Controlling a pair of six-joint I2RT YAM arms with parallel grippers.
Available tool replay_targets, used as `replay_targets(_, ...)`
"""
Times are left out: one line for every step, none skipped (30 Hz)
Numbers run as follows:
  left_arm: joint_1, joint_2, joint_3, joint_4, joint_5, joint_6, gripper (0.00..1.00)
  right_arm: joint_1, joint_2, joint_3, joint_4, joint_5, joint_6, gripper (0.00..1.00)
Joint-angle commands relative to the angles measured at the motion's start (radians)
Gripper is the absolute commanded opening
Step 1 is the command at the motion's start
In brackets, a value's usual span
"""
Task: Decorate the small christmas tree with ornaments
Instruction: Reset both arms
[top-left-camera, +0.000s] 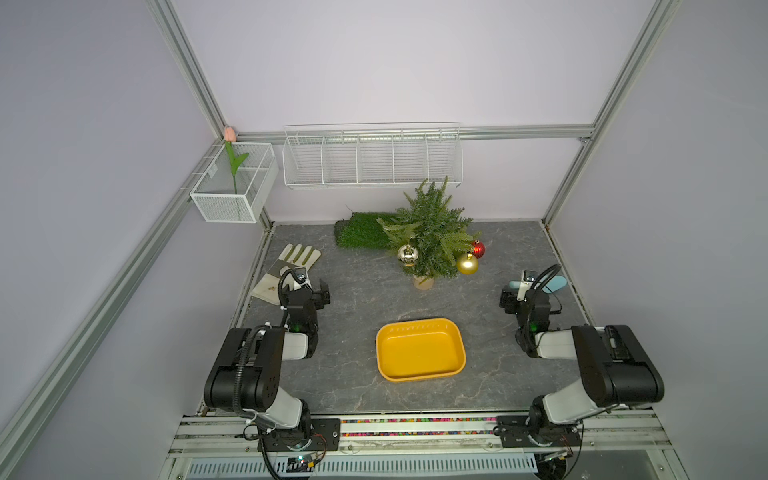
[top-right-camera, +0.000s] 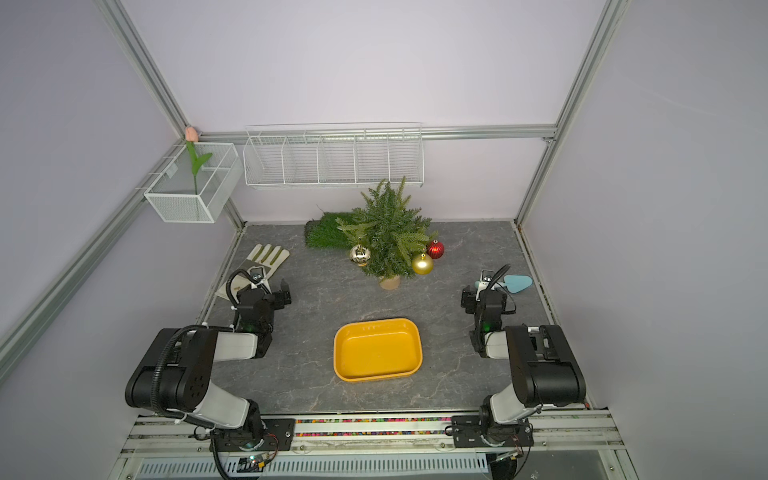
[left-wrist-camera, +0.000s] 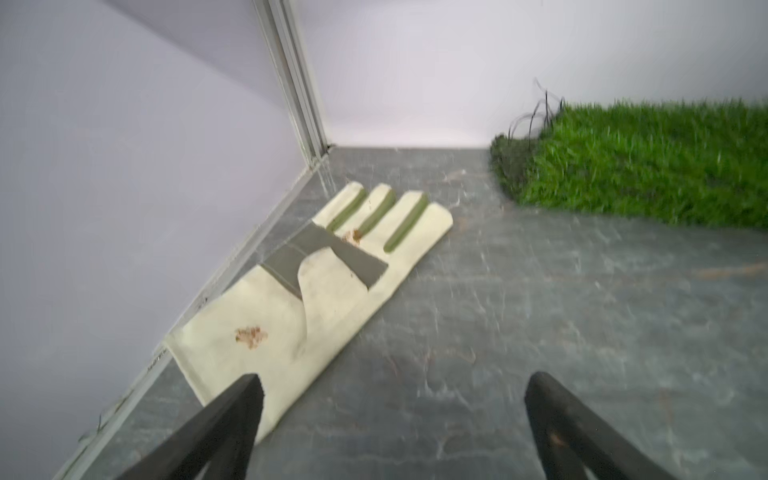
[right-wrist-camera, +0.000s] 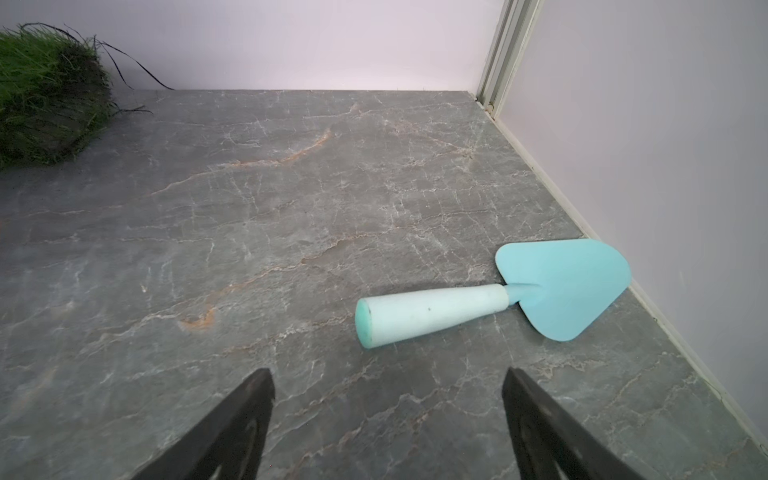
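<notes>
The small christmas tree (top-left-camera: 432, 232) (top-right-camera: 388, 237) stands upright on its beige base at the back middle of the table. Three ornaments hang at its lower branches: a shiny pale gold one (top-left-camera: 407, 254) on the left, a matte gold one (top-left-camera: 467, 264) and a red ribbed one (top-left-camera: 478, 249) on the right. My left gripper (top-left-camera: 323, 293) (left-wrist-camera: 395, 384) is open and empty, low at the left, well short of the tree. At the right side my right gripper (top-left-camera: 508, 300) (right-wrist-camera: 388, 376) also stands open with nothing between its fingers.
An empty yellow tray (top-left-camera: 420, 353) sits in the front middle. A cream glove (left-wrist-camera: 316, 291) lies by the left wall and a blue trowel (right-wrist-camera: 498, 299) by the right wall. A green turf mat (top-left-camera: 361, 235) lies behind the tree. Wire baskets (top-left-camera: 372, 158) hang on the back wall.
</notes>
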Motion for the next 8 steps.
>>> replay_targets(0.004,0.006,0.000,0.014,0.018,-0.039,0.99,0.005,-0.003,0.004,0.042,0.013,-0.019,0.89)
replay_targets(0.004,0.006,0.001,0.012,0.018,-0.038,0.99,0.004,-0.001,0.005,0.042,0.011,-0.021,0.89)
replay_targets(0.004,0.009,0.000,0.017,0.018,-0.039,0.99,0.007,0.005,0.002,0.058,0.010,-0.030,0.89)
replay_targets(0.004,0.007,0.000,0.015,0.018,-0.039,0.99,0.018,0.006,-0.002,0.068,0.010,-0.042,0.89)
replay_targets(0.004,0.007,0.000,0.016,0.018,-0.038,0.99,0.029,0.007,-0.002,0.070,0.013,-0.054,0.89)
replay_targets(0.004,0.007,0.000,0.016,0.018,-0.039,0.99,0.022,0.009,0.002,0.069,0.004,-0.045,0.89)
replay_targets(0.004,0.007,-0.001,0.016,0.019,-0.040,0.99,0.012,0.004,0.003,0.058,-0.009,-0.038,0.89)
replay_targets(0.004,0.007,0.000,0.016,0.019,-0.039,0.99,0.010,-0.005,0.003,0.048,-0.007,-0.035,0.89)
